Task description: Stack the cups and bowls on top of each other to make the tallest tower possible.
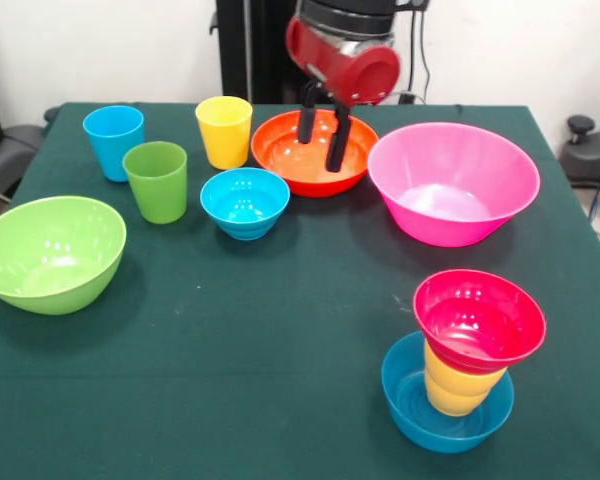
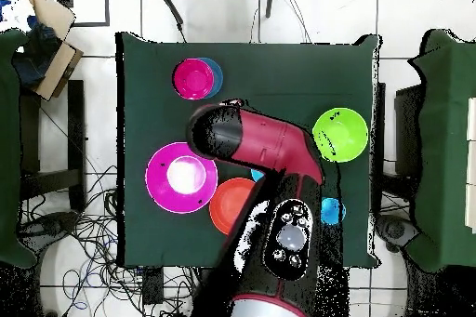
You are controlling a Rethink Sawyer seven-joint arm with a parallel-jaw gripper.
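While the gripper hangs high over the middle of the table, in front of the orange bowl, its two black fingers point down at the open table with a wide gap between them, spread fully and pinching nothing. The tips are well clear of the table.

Taking the green table in the front view as a clock face, the orange bowl sits at about twelve o'clock. Just beside it at one o'clock stands the large pink bowl, upright and empty, their rims close or touching. At eleven o'clock the yellow cup stands upright next to the orange bowl, and a small blue bowl sits just in front of the two. Farther round, at ten o'clock, the light blue cup and the green cup stand side by side, open ends up. The lime green bowl rests alone at nine o'clock near the table's edge.

At about five o'clock, well apart from the rest, is a short stack: a second blue bowl at the bottom, a yellow-orange cup standing in it, and the red bowl on top, tilted toward the camera.

From overhead, the red and black arm covers the middle of the table; the pink bowl, the orange bowl, the lime green bowl and the red bowl show around it.
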